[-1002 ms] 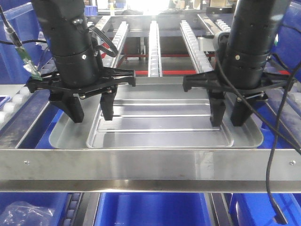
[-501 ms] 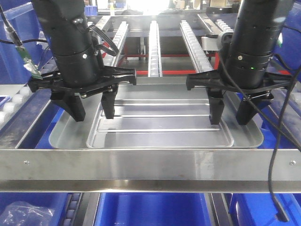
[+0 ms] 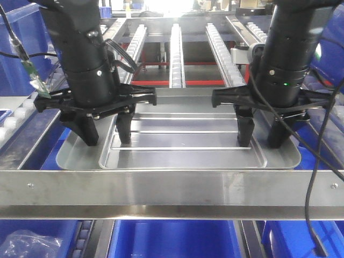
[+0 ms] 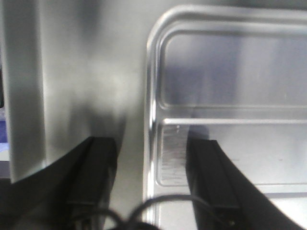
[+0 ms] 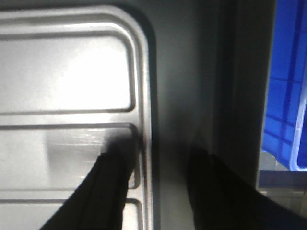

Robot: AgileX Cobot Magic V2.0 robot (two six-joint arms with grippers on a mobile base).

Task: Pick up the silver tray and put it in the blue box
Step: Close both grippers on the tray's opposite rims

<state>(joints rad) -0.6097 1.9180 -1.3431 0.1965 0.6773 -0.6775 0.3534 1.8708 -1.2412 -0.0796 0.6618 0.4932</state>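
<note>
Steel fills the middle of the front view: the tray (image 3: 183, 156) lies flat behind the rail (image 3: 172, 185), with the rollers (image 3: 176, 48) running off toward 12 o'clock.

Over the last second both my arms have sunk. My left gripper (image 3: 106, 140), at the tray's 9 o'clock end, now hangs lower, with its tips down at the metal. My right gripper (image 3: 262, 142), at the 3 o'clock end, first spread wider and then dropped likewise. Both are spread apart and hold nothing.

In each wrist view one finger (image 4: 93, 177) stands over the sloping rim and its partner over the sunken centre panel, so each pair straddles the raised step between. I cannot tell whether the tips touch the steel yet.

The tray itself has not shifted, so I judge that the approach is nearly done and the grasp not yet begun. Next I should close both sides together on that step, or the tray may tilt or skid as it rises.

A blue box (image 3: 172, 236) shows at 6 o'clock below the rail, and I take it for the target. More blue shows at 3 o'clock in the right wrist view.
</note>
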